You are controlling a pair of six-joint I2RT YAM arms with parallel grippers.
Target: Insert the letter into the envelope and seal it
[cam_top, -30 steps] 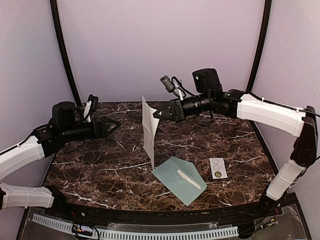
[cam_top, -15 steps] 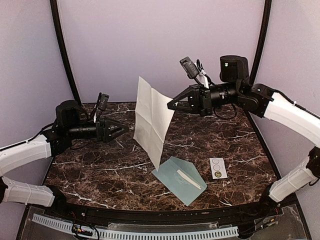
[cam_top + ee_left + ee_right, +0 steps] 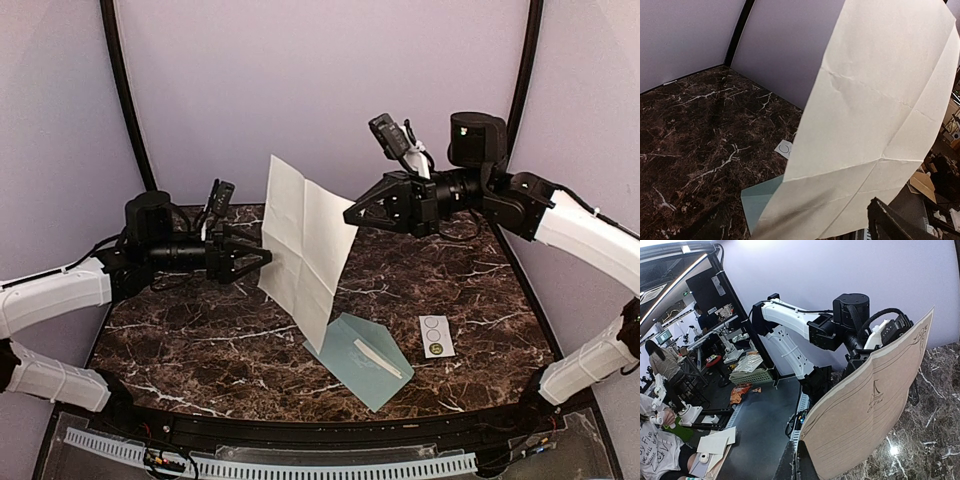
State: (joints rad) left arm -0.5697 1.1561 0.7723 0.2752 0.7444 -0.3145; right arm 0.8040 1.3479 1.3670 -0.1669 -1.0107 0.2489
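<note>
The letter [image 3: 303, 240], a creased off-white sheet, hangs in the air above the table's middle. My right gripper [image 3: 349, 215] is shut on its upper right corner. In the right wrist view the shut fingers [image 3: 799, 462] pinch the letter [image 3: 875, 405], whose back shows faint lines. My left gripper [image 3: 264, 260] stands open at the sheet's left edge. The left wrist view shows the letter [image 3: 875, 120] reaching down between the spread fingers [image 3: 887, 225]. The pale blue-green envelope [image 3: 362, 360] lies flat at the table's front, below the sheet. The envelope's corner [image 3: 757, 202] also shows in the left wrist view.
A small white strip with circles [image 3: 436, 336] lies right of the envelope and shows again [image 3: 784, 148] in the left wrist view. A thin white strip [image 3: 378, 357] rests on the envelope. Black frame posts [image 3: 127, 100] and pale walls enclose the marble table [image 3: 180, 340].
My right gripper rose and moved right, turning the letter broadside to the top camera. My left gripper moved right until its open fingers reached the sheet's left edge.
</note>
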